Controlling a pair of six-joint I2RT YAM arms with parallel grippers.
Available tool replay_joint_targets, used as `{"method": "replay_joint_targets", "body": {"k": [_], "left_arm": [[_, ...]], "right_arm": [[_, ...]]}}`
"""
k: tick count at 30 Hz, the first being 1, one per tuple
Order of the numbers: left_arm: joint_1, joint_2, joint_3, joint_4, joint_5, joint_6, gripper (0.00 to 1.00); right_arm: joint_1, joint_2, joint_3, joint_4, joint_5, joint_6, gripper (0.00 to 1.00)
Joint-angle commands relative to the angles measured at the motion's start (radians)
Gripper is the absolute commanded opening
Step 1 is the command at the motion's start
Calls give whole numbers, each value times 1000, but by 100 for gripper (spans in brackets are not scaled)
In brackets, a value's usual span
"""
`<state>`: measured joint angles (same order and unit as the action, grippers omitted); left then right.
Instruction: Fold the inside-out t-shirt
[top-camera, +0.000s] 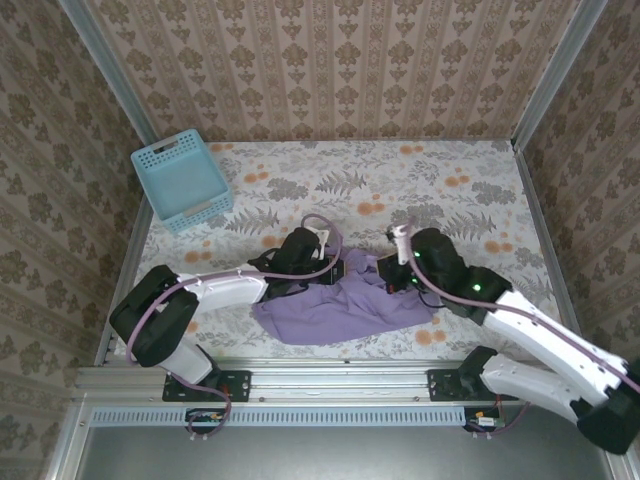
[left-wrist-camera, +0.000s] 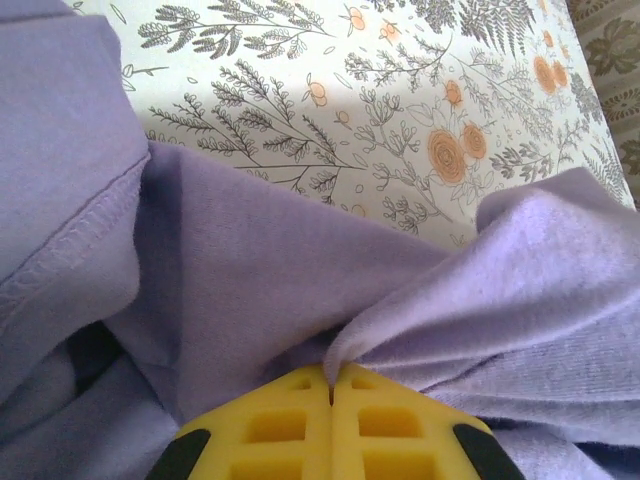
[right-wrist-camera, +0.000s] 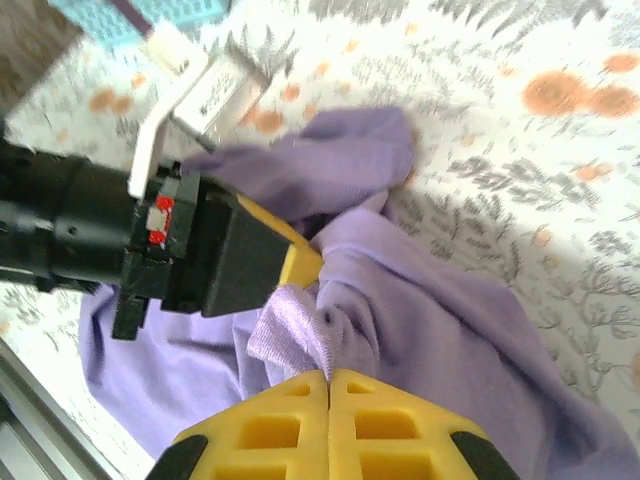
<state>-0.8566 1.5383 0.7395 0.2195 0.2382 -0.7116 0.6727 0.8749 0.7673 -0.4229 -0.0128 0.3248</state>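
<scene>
Yellow-padded left gripper (left-wrist-camera: 330, 380) and right gripper (right-wrist-camera: 328, 380) are each clamped on a fold of the crumpled lavender cloth t-shirt (top-camera: 330, 308), lying at 6 o'clock on the floral-print table (top-camera: 450, 170).

The top camera sits high behind the arm bases and looks down over the whole bench (top-camera: 450, 180). The left wrist camera looks forward past the left pincer (left-wrist-camera: 331, 385), very near the t-shirt (left-wrist-camera: 250, 270), with bench beyond. The right wrist camera, as near behind the right pincer (right-wrist-camera: 329, 378), faces the left arm. All three views share the cloth and the floral surface.
</scene>
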Motion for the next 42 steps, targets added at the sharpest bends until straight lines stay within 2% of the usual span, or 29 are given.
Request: {"method": "replay_joint_targets", "body": {"k": [1,6,10,14,16,17,21,25,31,32,35,40,42], "left_arm": [[3,7,-22,16,12,-9,0],[-7,-2,-21,-8,3,26,0],[-33,-19,2,-73,-24,72,8],[-86,-79,38,-199,-131,135,24],[-119,-110,60,-249,-181,165,31],[-131,-122,68,-260,-191,175,32],[-136,-133,63,-253,-200,168,33],[-135,-118,55,-228,-193,150,32],[-127,-115,37,-209,-205,123,34],[-123,-111,36,-210,-204,118,34],[-100,-90,41,-230,-200,95,35],[-21,-15,44,-263,-181,39,37],[20,34,62,-315,-185,8,37]], "right_arm": [[-24,-59,-78,-38,-15,71,0],[-30,-130,-200,1,-38,184,0],[-30,-128,-265,63,-68,236,1],[-30,-128,-259,52,-41,233,14],[-30,-123,-235,25,-10,216,28],[-30,-118,-222,13,4,203,37],[-30,-53,-151,-36,33,137,57],[-29,87,-30,-157,35,67,60],[23,195,18,-198,25,51,61],[25,209,17,-195,-4,49,61],[35,246,28,-226,-2,62,47],[39,193,51,-312,111,77,9],[39,145,53,-323,118,75,4]]}}
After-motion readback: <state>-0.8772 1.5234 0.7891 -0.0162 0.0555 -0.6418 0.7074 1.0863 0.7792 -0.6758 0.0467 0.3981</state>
